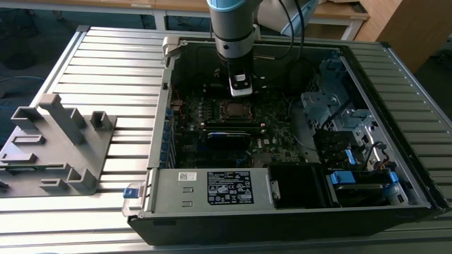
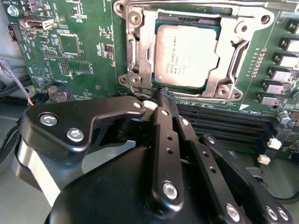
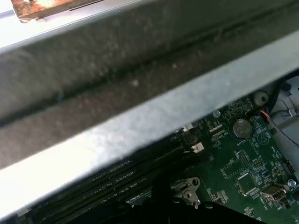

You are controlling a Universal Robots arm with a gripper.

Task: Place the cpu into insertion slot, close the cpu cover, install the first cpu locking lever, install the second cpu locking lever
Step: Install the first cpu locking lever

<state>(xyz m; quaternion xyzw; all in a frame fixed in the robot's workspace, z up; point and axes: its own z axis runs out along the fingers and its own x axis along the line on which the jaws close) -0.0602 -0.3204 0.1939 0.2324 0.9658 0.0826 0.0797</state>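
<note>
Robot arms: one grey arm with a black gripper [image 2: 163,100], upper centre of the exterior view.
Computer cases: one open black tower case [image 1: 282,222], centre of the exterior view.
Green motherboards: one [image 2: 84,56].
Silver-grey square cpu chips: one [image 2: 187,56], upper centre of the second wrist view.
Silver metal cpu cover frames: one [image 2: 135,51], around the chip.
Round silver coin batteries: one [image 3: 241,128].
Grey plastic fixture blocks: one [image 1: 53,148], left of the exterior view.
White labelled boxes: one [image 1: 211,188], lower centre of the exterior view.
</note>
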